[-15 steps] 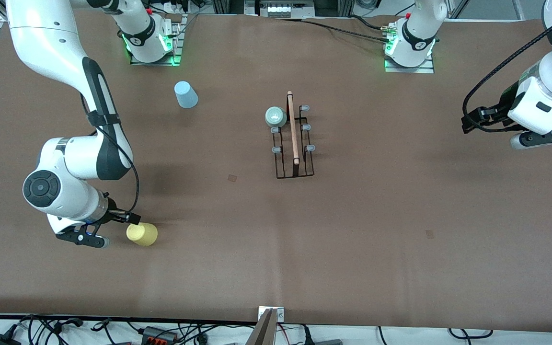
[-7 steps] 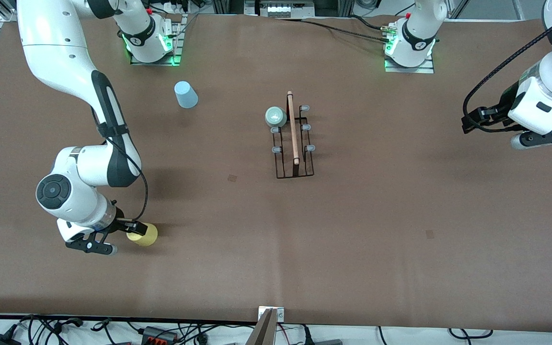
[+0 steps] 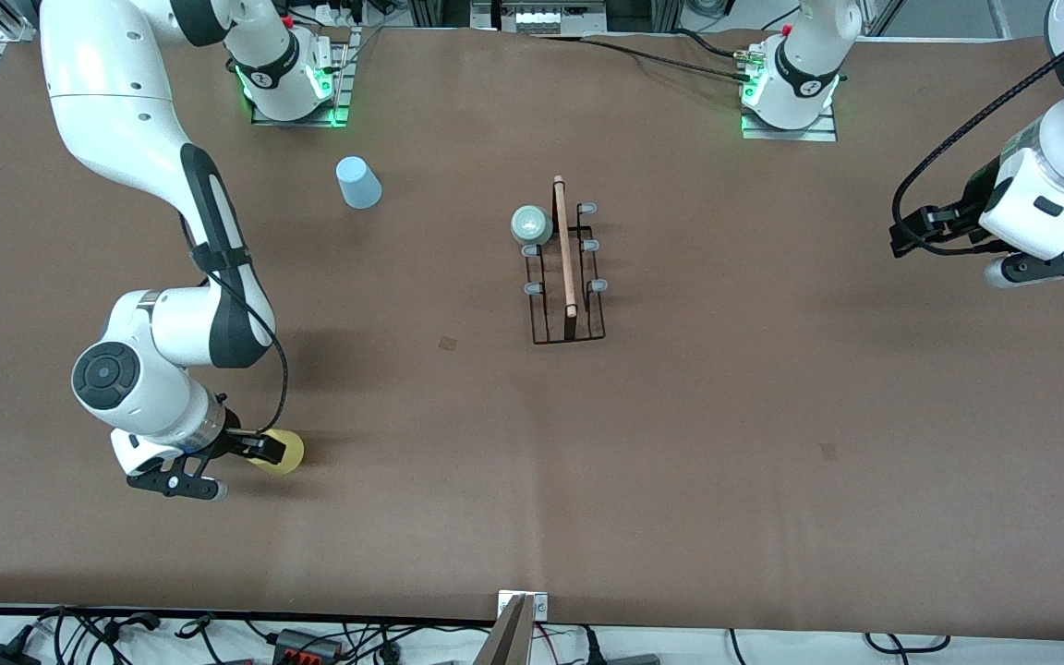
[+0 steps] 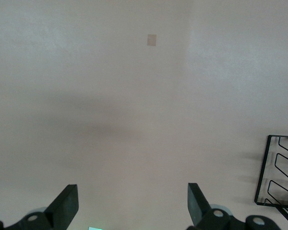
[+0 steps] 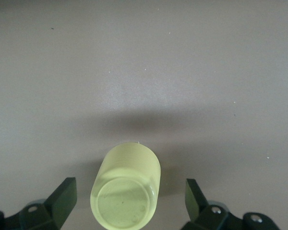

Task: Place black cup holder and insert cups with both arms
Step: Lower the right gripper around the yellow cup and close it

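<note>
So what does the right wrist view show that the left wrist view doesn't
Only the right wrist view shows the small yellow plastic cup, upside down on the table between the right gripper's open fingers, not yet gripped. Only the left wrist view shows a corner of the thin black wire cup holder and a small tan patch on the table, with nothing between the left gripper's open fingers. Both show bare brown table cover.
</note>
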Robot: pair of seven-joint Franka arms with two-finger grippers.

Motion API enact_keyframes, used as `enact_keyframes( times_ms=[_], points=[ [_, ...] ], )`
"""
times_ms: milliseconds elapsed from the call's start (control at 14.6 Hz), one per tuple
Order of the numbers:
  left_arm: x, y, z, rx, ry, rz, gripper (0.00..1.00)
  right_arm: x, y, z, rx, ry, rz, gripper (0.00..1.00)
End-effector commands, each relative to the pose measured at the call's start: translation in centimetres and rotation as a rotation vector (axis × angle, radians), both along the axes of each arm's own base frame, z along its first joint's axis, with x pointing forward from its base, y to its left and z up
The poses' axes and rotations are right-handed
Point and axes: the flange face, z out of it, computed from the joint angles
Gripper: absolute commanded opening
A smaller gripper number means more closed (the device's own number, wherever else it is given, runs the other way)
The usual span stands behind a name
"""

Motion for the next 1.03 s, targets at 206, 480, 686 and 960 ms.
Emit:
enact_keyframes(
  times_ms=[206,480,686,960],
  points=[
    [-0.4,0.3,0.3,-0.001,-0.004,-0.015,1.0,0.7,0.7,-1.4,0.022,-0.004,0.063,1.0],
    [-0.4,0.3,0.3,-0.001,-0.004,-0.015,1.0,0.5,0.7,-2.3,0.013,0.02,0.13,1.0],
    [-0.4,0.3,0.3,-0.001,-0.006,-0.015,1.0,0.5,0.6,-2.4,0.01,0.022,0.149,1.0],
    [-0.4,0.4,0.3,-0.001,-0.004,-0.014,1.0,0.5,0.6,-2.4,0.009,0.022,0.153,1.0]
  ],
)
